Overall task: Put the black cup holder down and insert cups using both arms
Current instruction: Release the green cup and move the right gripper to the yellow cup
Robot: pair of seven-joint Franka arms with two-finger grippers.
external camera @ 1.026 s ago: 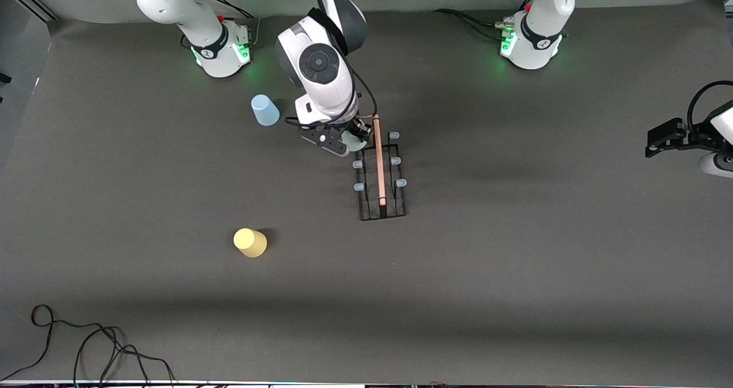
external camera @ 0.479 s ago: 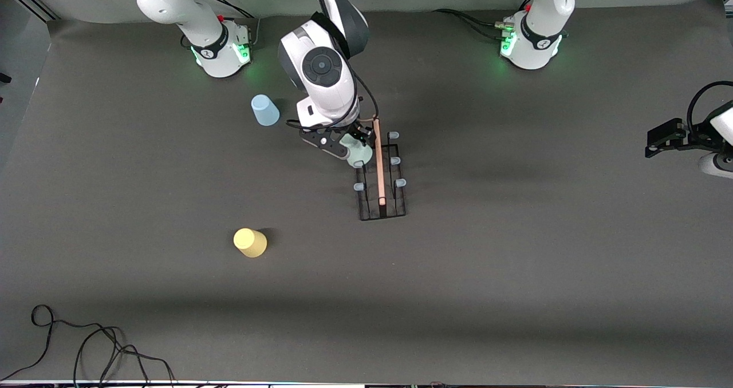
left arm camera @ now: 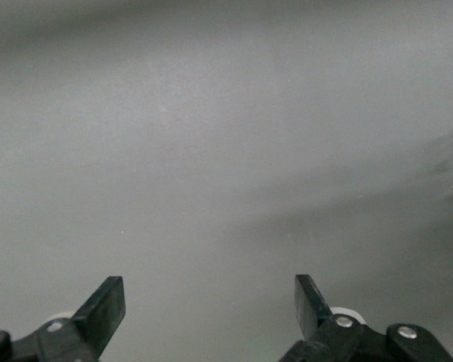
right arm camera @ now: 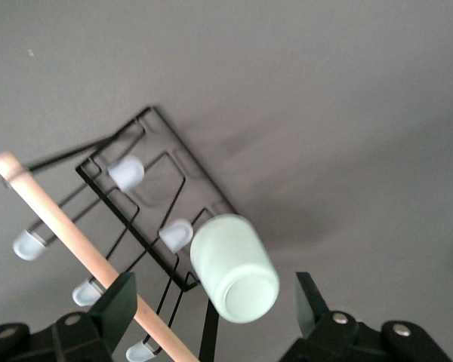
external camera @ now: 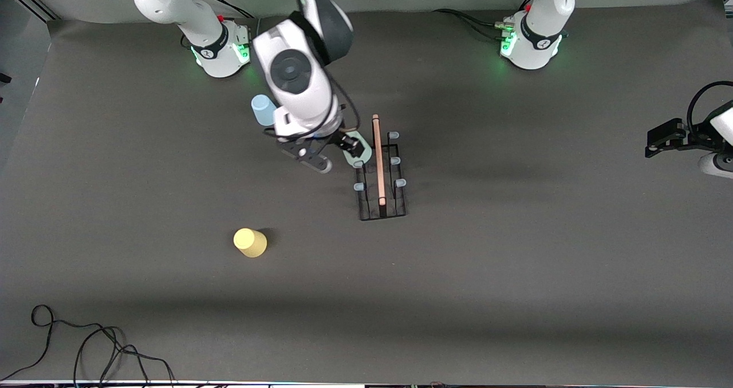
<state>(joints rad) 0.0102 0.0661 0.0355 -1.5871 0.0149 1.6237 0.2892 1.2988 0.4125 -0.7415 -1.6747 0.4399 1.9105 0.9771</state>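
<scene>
The right gripper (external camera: 338,150) hangs with jaws open; the grey-green cup (right arm camera: 234,268) sits free beyond them on a peg of the black cup holder (external camera: 381,173). The left gripper (left arm camera: 210,317) waits over bare tabletop (left arm camera: 226,151), jaws open.

Right arm's wrist is covering part of the light blue cup (external camera: 263,110) and the grey-green cup's (external camera: 353,155) upper portion. Left arm is running off the frame edge; only its gripper (external camera: 664,138) end is showing.
</scene>
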